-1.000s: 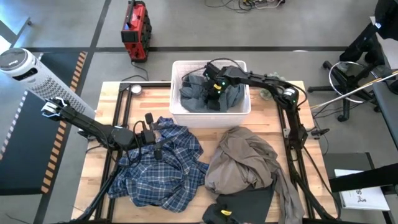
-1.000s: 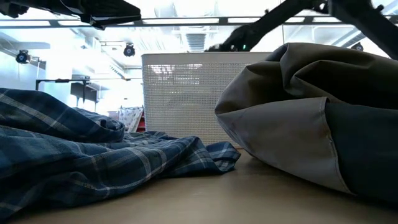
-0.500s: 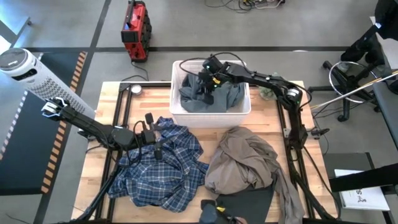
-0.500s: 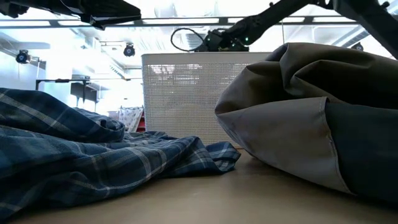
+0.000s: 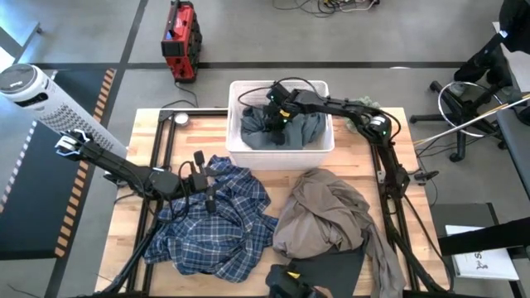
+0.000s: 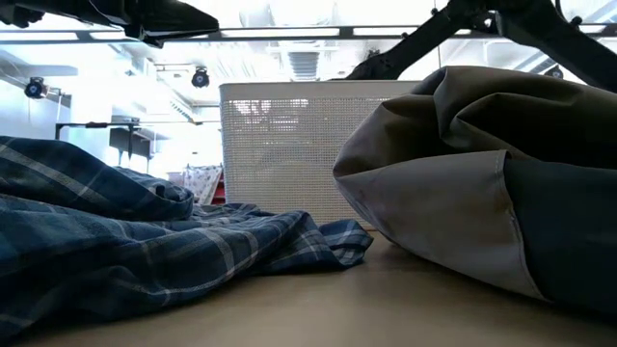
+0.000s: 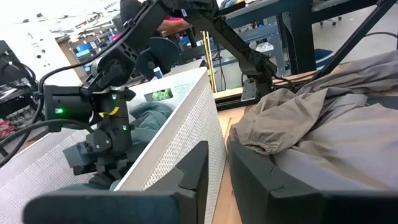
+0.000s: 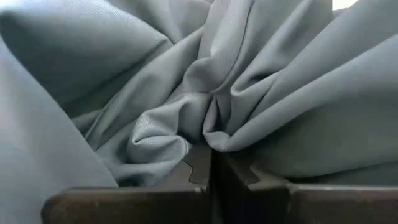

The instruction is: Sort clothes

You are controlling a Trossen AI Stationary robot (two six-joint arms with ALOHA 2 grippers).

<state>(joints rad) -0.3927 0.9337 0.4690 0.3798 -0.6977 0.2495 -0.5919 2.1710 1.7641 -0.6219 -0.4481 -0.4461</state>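
The grey-blue shirt [image 5: 286,128] lies bunched in the white bin [image 5: 234,124] at the table's far middle. My right gripper [image 5: 278,114] is down in the bin, shut on that shirt [image 8: 124,81]. My left gripper [image 5: 209,197] hovers shut and empty over the blue-white plaid shirt [image 5: 215,228], which lies spread on the table's left half. In the left wrist view my left gripper [image 7: 214,180] points toward the bin's wall [image 7: 180,143]. The taupe garment [image 5: 323,211] lies heaped right of centre, and the dark tee [image 5: 331,266] lies at the near edge. My right gripper pinches a gathered fold [image 8: 202,127] of the grey-blue shirt between its two fingers, with several creases running into the fingertips. The fingers come slanting down from the table's right side. The shirt lies slack in the bin around them.
The bin's mesh wall [image 6: 308,145] stands between the plaid shirt [image 6: 145,251] and the taupe heap [image 6: 463,164]. A red device [image 5: 180,37] and a white cylinder [image 5: 33,95] stand on the floor beyond the table. Bare wood shows along the table's far left.
My right gripper rose above the bin's rim, moving a little toward the table's left with the grey-blue shirt drawn up under it. It then sank back into the bin, and the shirt has settled bunched again.
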